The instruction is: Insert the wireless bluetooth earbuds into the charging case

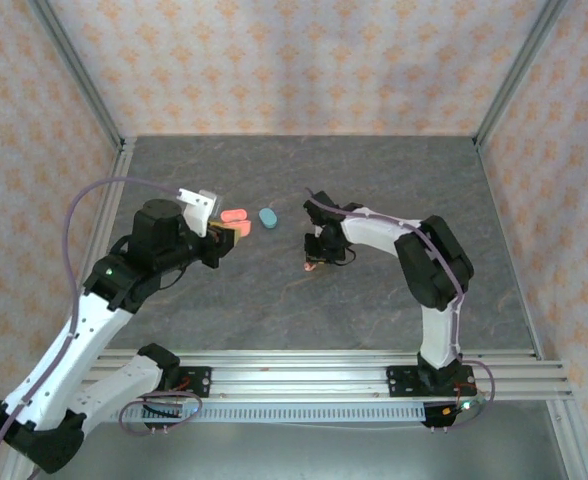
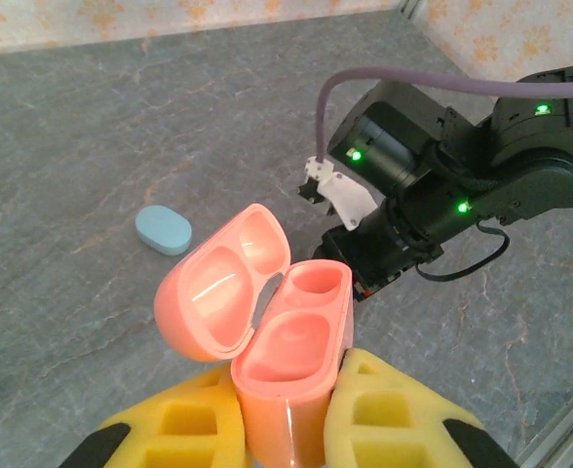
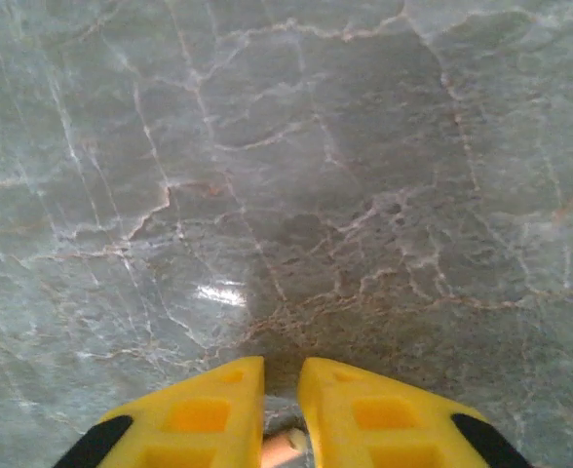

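My left gripper (image 2: 286, 370) is shut on a salmon-pink charging case (image 2: 291, 331), held upright with its lid (image 2: 218, 292) hinged open to the left. Both wells inside are empty. From above, the case (image 1: 234, 216) sits at the tip of the left gripper (image 1: 230, 231). My right gripper (image 3: 281, 375) hangs low over the table, its yellow fingers nearly together on a small salmon-pink earbud (image 3: 281, 450) deep between them. That gripper (image 1: 313, 262) is right of the case, with a pink spot beneath it. No light blue earbuds are in view.
A closed light blue oval case (image 1: 268, 217) lies on the grey marble table (image 1: 374, 180), just right of the pink case; it also lies beyond the lid (image 2: 164, 230). The right arm's black wrist (image 2: 433, 185) is well to the right of the open case.
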Robot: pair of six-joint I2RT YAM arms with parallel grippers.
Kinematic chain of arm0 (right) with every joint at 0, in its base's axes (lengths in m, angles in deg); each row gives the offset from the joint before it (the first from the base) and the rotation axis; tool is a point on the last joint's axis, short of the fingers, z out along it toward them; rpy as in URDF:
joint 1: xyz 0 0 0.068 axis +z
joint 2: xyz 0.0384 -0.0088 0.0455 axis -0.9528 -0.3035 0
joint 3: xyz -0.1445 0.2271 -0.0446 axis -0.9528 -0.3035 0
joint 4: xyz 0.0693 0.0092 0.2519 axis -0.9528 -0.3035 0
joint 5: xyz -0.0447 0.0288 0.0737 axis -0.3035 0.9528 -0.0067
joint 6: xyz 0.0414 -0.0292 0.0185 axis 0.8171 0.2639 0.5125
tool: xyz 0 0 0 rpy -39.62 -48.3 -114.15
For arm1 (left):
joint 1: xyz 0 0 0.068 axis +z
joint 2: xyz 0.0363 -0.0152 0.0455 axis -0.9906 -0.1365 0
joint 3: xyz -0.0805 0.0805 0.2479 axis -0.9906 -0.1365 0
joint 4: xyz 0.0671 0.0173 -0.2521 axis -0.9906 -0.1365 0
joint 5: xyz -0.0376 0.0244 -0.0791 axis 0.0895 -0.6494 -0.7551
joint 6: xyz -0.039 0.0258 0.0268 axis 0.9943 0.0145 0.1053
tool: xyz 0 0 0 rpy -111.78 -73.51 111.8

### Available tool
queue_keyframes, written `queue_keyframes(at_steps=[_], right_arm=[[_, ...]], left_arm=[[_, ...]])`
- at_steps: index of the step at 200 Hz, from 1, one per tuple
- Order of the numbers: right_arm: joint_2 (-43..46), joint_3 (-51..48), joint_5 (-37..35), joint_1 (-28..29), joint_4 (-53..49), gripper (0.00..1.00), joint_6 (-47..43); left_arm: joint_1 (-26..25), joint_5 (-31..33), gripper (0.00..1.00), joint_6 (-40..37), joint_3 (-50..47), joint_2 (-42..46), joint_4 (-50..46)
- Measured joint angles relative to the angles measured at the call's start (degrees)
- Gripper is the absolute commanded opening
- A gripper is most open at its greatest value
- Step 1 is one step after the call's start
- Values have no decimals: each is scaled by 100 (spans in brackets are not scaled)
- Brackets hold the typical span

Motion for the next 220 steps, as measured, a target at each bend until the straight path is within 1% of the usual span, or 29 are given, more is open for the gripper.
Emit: queue_keyframes(at_steps=[15, 34, 73, 91, 111, 118, 133, 145, 169, 198, 220], right_arm=[[96, -20, -33, -4, -28, 35, 81], [210, -26, -76, -9, -122, 39, 144], [662, -87, -101, -20, -223, 38, 125], [844, -133, -87, -4, -229, 38, -26], [857, -133, -39, 31, -256, 37, -313], [828, -116, -17, 46, -313, 34, -435], [667, 35, 20, 61, -494, 20, -695], [457, 227, 17, 61, -616, 15, -844], [52, 463, 22, -24, -726, 10, -1064], [-219, 463, 107, -142, -905, 8, -1182], [-223, 422, 291, -153, -905, 8, -1180]], left_arm=[[0, -39, 0, 44, 0, -96, 83], [0, -94, 0, 87, 0, -140, 160], [0, -116, 0, 103, 0, -142, 254], [0, -116, 0, 101, 0, -140, 254], [0, -116, 0, 101, -17, -120, 256], [0, -118, 0, 101, -46, -98, 262], [0, -118, 0, 101, -107, -59, 251], [0, -118, 0, 101, -133, -37, 249], [0, -120, 0, 105, -199, 48, 232], [0, -122, 0, 120, -337, 258, 232], [0, -122, 0, 175, -417, 376, 234]])
